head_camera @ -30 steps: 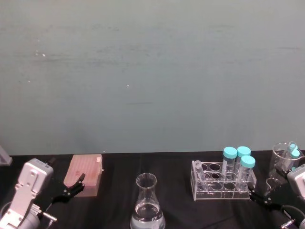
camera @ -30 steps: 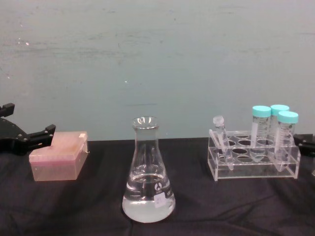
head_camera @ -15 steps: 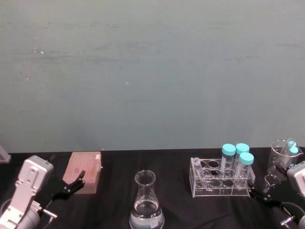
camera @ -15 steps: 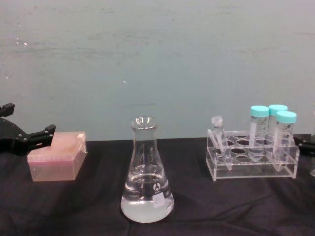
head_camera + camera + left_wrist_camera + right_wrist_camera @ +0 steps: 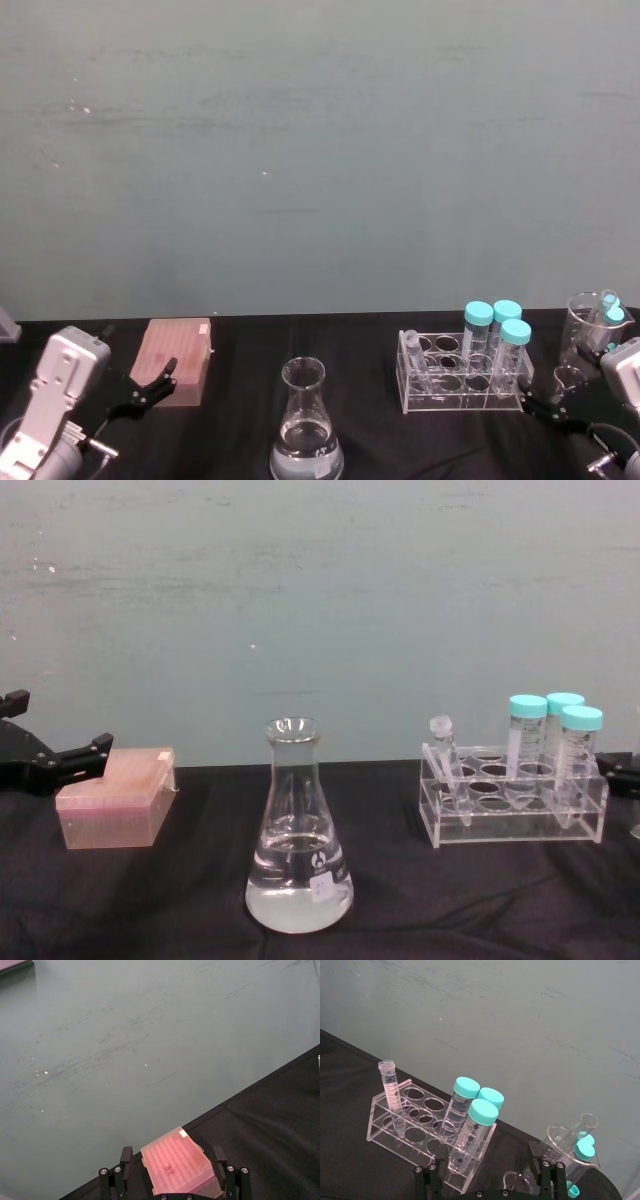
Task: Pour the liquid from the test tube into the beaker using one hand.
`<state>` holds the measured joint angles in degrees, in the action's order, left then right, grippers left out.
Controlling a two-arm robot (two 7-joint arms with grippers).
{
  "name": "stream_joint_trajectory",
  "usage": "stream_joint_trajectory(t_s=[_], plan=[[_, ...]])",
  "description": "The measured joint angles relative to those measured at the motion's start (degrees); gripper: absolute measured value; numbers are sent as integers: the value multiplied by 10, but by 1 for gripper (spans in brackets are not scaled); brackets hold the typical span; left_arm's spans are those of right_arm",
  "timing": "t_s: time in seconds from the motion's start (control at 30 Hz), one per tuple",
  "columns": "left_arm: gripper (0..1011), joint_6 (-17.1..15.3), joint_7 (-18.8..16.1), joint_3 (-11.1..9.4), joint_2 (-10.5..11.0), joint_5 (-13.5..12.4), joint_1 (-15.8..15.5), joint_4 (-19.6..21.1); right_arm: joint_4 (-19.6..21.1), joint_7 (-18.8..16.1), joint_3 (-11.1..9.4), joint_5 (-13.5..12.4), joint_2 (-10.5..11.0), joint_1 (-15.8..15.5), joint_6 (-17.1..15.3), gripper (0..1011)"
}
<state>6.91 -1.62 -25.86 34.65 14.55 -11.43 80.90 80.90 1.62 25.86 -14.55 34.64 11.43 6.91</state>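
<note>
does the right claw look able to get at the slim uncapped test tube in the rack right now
Probably yes: the right claw is open, and the test tube stands free at the rack's left end. The teal-capped tubes stand between, so from above.

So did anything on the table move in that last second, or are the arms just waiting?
Nothing visibly changed. The test tube still leans in the rack, the beaker stands untouched with liquid in it, and the left gripper and right gripper stay low at either side, open and empty.
</note>
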Motion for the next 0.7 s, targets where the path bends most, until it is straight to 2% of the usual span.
stream_joint_trajectory(t_s=[0.23, 0.47, 0.7], plan=[[1000, 0, 0, 0, 0, 0, 0, 0, 0, -6, -1, 6, -3, -2, 10, 1004], [1000, 0, 0, 0, 0, 0, 0, 0, -2, -37, -2, 17, -12, 1, 38, 1004], [1000, 0, 0, 0, 0, 0, 0, 0, -2, -77, 7, 28, -24, 16, 64, 1004]])
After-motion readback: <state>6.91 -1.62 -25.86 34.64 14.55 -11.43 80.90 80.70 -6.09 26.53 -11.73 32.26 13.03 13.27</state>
